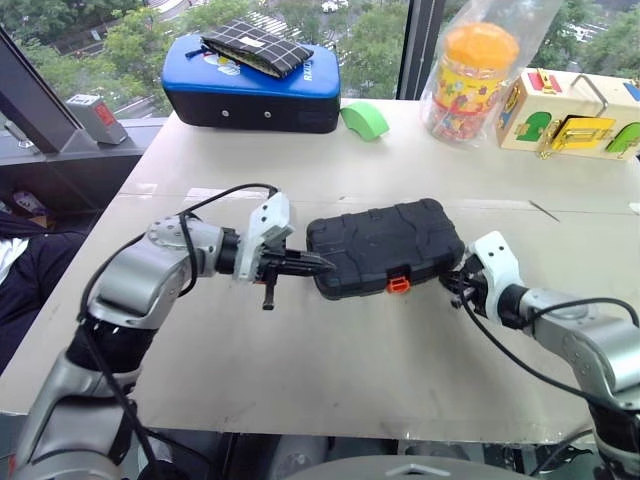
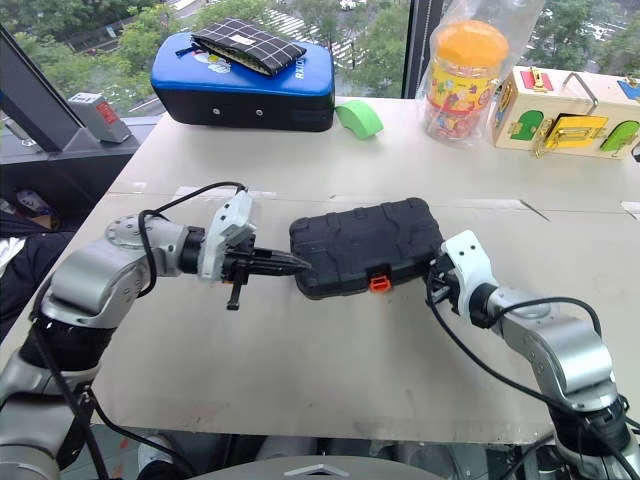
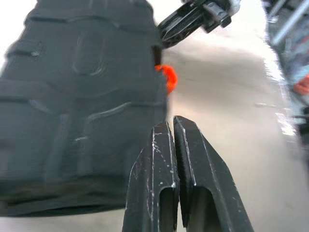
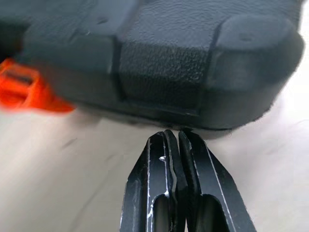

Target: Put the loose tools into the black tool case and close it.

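Pale counter (image 1: 330,380) carries the shut black tool case (image 1: 385,245); left gripper (image 1: 318,262) and right gripper (image 1: 455,280), fingers clenched empty, flank its ends. Packing looks finished; pressing the orange latch (image 1: 398,284) home seems next.

Pale table (image 1: 330,350) before daylit windows (image 1: 380,40) with green trees outside

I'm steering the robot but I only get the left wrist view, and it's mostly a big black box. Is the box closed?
Observer: Yes, the black tool case lies shut on the table.
Operator: What's behind it?
Observer: A blue padded case at the far edge, with a checked pouch on top.
Operator: Where's my other gripper?
Observer: The right gripper, jaws shut, is at the case's opposite end from the left gripper.
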You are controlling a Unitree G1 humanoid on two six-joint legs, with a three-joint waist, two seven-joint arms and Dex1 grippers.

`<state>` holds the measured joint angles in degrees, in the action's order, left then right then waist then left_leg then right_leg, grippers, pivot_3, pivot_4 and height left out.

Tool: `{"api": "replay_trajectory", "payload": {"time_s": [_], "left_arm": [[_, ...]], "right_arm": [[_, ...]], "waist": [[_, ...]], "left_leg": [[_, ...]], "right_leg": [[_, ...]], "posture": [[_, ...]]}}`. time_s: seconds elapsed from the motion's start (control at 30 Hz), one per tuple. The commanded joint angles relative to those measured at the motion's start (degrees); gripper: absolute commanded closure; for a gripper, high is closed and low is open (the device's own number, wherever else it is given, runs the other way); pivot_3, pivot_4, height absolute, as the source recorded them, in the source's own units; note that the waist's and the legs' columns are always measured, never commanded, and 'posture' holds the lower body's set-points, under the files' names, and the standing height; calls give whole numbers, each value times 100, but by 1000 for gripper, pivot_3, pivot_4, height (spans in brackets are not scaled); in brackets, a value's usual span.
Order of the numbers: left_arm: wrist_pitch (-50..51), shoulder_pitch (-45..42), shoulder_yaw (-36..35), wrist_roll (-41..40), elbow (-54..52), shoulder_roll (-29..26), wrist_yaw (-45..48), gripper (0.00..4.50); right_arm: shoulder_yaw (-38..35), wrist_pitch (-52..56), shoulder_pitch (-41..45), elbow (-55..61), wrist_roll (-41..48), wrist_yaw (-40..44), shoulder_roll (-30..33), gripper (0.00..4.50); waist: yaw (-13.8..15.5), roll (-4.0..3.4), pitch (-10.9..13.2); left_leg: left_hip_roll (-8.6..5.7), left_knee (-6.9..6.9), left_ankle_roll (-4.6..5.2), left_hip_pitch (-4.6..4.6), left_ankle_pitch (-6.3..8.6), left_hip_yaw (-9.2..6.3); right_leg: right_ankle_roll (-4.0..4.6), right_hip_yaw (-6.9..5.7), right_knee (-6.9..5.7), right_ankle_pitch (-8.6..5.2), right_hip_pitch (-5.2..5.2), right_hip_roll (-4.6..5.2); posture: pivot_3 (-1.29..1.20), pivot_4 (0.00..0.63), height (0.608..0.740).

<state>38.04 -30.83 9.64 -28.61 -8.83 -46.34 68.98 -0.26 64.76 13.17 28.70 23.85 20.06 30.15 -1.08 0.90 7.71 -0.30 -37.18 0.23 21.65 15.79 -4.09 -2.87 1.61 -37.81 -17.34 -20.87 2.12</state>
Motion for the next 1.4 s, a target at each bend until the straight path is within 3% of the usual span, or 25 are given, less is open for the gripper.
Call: {"api": "replay_trajectory", "payload": {"time_s": [0.03, 0.27, 0.47, 0.93, 1.4], "left_arm": [[-372, -499, 189, 399, 455, 273, -35, 4387], [-853, -911, 984, 1264, 1201, 691, 125, 4387], [-1250, -727, 1543, 1978, 1632, 868, 146, 4387], [-1305, -705, 1391, 2090, 1756, 994, 188, 4387], [-1292, -524, 1401, 2229, 1715, 1012, 114, 4387]], "right_arm": [[-28, -462, 602, -570, -312, -164, -107, 4384], [-172, 181, -186, 712, 505, 715, 498, 4384], [155, 463, -329, 989, 596, 340, 93, 4384], [912, -873, 184, -549, -285, -172, -957, 4384], [92, -117, 493, 306, 188, -237, -1189, 4384]], "waist": [[14, -2, 1], [41, -6, -2], [5, -9, -26], [15, -11, -57], [-11, -17, -55]], "left_leg": [[-2, 0, 0, 1, 0, 0], [-5, 5, 9, 18, 5, -29], [-10, 0, 13, -3, 7, -20], [-8, -2, 12, -24, 7, -26], [-8, 4, 12, -45, 6, -23]], "right_leg": [[0, -1, -1, 0, -2, -1], [-1, -16, -4, 0, -2, -2], [-2, -1, 17, -1, 17, 2], [-2, 0, -8, -1, 23, -8], [-1, 15, -18, -1, 26, -12]], "posture": [[0, 150, 740], [0, 150, 740], [0, 150, 740], [0, 150, 740], [0, 150, 740]]}}
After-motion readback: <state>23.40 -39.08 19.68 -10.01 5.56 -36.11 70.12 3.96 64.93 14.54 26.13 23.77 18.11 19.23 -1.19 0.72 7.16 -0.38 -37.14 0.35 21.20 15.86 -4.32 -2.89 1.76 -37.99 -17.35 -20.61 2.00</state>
